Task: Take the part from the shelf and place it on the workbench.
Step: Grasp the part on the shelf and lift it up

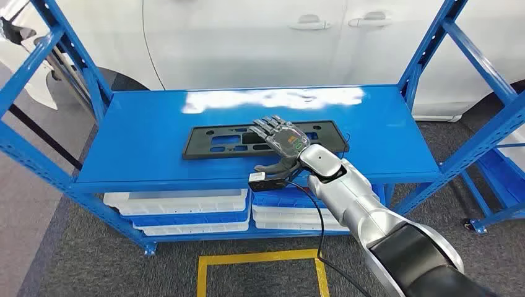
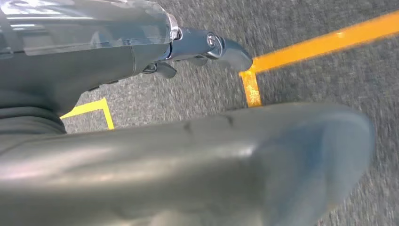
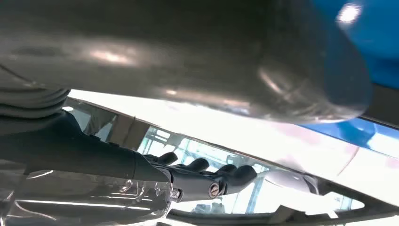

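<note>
A flat black plastic part with rectangular cut-outs (image 1: 263, 140) is seen lying lengthwise on the top board of the blue metal shelf (image 1: 142, 133), roughly in the middle of the board and a little toward the front edge. The right hand (image 1: 282, 141) is stretched out over the part's right half, palm down, with its dark fingers (image 1: 267, 125) extended flat and slightly spread above the part; whether they touch it cannot be told, and nothing is gripped. The thick thumb is held out to the side near the part's front edge. In the right wrist view the same fingers (image 3: 221, 176) are shown straightened out side by side. The left hand (image 2: 197, 47) is seen hanging over grey carpet (image 2: 306, 75) marked with yellow tape lines (image 2: 329, 42), its fingers (image 2: 226, 49) gently curled and nothing held. White trays (image 1: 179, 207) are stacked on the lower level, and a white car body (image 1: 278, 37) is parked just behind the shelf.
</note>
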`<action>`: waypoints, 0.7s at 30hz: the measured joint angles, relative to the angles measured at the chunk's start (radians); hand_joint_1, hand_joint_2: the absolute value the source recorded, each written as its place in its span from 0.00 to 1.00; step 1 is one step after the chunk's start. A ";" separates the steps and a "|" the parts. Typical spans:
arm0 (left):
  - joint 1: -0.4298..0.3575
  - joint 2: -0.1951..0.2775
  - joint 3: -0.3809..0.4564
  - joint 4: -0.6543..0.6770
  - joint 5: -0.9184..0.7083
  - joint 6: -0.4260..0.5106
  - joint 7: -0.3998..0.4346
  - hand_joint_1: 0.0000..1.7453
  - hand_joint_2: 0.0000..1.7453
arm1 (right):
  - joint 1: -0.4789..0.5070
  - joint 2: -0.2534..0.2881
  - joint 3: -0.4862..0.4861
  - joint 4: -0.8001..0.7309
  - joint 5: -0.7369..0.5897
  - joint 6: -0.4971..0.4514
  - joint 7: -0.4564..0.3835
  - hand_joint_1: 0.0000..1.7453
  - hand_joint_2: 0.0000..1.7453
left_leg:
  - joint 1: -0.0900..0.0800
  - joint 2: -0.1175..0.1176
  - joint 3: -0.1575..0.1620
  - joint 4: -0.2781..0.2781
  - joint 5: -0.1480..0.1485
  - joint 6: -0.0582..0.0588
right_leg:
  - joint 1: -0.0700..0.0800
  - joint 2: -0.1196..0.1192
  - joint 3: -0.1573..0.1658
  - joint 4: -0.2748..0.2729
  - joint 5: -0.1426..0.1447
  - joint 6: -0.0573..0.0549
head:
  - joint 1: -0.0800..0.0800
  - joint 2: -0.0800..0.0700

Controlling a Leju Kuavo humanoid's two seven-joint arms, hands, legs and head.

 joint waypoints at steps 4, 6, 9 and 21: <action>-0.002 0.000 0.000 0.000 0.000 0.000 0.000 0.00 0.00 | -0.004 0.003 0.000 0.000 0.000 0.000 0.000 0.00 0.00 | 0.008 0.002 -0.103 0.171 -0.043 -0.018 | -0.005 -0.001 0.026 -0.004 -0.019 -0.008 | 0.000 0.000; 0.001 0.001 0.000 0.000 0.000 0.000 0.000 0.00 0.00 | 0.000 0.005 0.000 0.000 0.000 0.000 0.000 0.00 0.00 | 0.016 0.002 -0.178 0.265 -0.091 -0.031 | -0.006 0.000 0.044 -0.004 -0.037 -0.007 | 0.000 0.000; 0.003 0.001 0.000 0.000 0.000 0.000 0.000 0.00 0.00 | 0.004 0.006 0.000 0.000 0.001 0.003 0.000 0.00 0.00 | 0.022 0.003 -0.184 0.176 -0.037 -0.035 | -0.008 0.000 0.083 -0.003 -0.069 0.000 | 0.000 0.000; -0.004 0.002 -0.001 0.002 0.000 0.002 0.001 0.00 0.00 | -0.004 0.014 0.008 0.025 0.024 0.015 0.015 0.00 1.00 | 0.014 0.005 -0.107 -0.030 0.091 0.031 | -0.015 -0.001 -0.047 0.265 -0.206 0.058 | 0.000 0.000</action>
